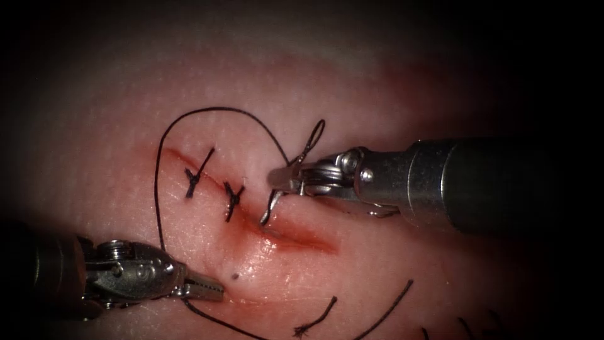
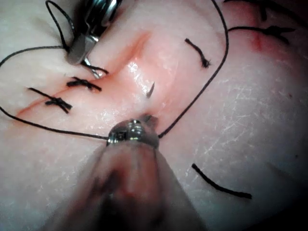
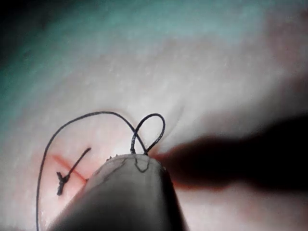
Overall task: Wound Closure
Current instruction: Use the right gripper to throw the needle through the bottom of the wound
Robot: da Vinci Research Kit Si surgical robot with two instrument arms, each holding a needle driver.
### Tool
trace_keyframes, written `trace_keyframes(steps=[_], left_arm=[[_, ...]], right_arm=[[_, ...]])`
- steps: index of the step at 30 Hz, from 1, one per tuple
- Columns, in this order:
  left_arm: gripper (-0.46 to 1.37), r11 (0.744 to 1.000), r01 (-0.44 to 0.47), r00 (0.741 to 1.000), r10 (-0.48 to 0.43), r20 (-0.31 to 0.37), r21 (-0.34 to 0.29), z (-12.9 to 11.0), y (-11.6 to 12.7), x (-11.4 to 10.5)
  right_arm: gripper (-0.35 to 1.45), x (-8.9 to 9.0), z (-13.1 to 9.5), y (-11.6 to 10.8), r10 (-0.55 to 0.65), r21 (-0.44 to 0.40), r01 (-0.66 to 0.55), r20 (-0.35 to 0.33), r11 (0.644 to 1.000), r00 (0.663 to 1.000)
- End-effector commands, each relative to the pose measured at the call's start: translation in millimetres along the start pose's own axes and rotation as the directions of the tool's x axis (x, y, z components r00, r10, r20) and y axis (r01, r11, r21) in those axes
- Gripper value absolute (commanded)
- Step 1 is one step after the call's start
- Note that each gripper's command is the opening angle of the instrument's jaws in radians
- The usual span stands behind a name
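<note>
So far, two knotted stitches (image 1: 212,189) have been placed across the cut (image 1: 296,239); the stretch beyond them remains open. The needle (image 1: 269,211) is pinched by the right end effector (image 1: 280,179) just above the cut, its tip at the tissue (image 1: 352,94). Thread (image 1: 157,208) passes beneath the left end effector (image 1: 211,291).

Thread (image 3: 96,115) arcs over the tissue (image 3: 192,72), forming a small loop beside the right tool's shaft (image 3: 130,197); two knotted stitches cross the cut (image 3: 60,160).

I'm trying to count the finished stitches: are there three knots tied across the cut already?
No: the endoscope view shows two knots across the cut, both left of the right tool, which holds the needle.
</note>
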Motion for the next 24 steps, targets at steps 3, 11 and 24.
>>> trace_keyframes(steps=[3,11,24], left_arm=[[-0.35,1.000,0.002,1.000,-0.002,0.000,-0.007,0.2,0.0,0.1],[-0.35,1.000,0.002,1.000,-0.002,0.000,-0.007,0.1,0.0,0.1],[-0.35,1.000,0.001,1.000,-0.001,0.003,-0.007,0.0,0.0,0.0]], right_arm=[[-0.35,-0.3,0.2,-0.2,0.016,0.009,-0.016,0.030,1.000,0.999],[-0.35,-1.3,-0.1,-0.3,0.068,0.117,-0.079,0.098,0.990,0.993],[-0.35,-3.4,-0.3,0.1,0.097,0.255,-0.180,0.308,0.950,0.946]])
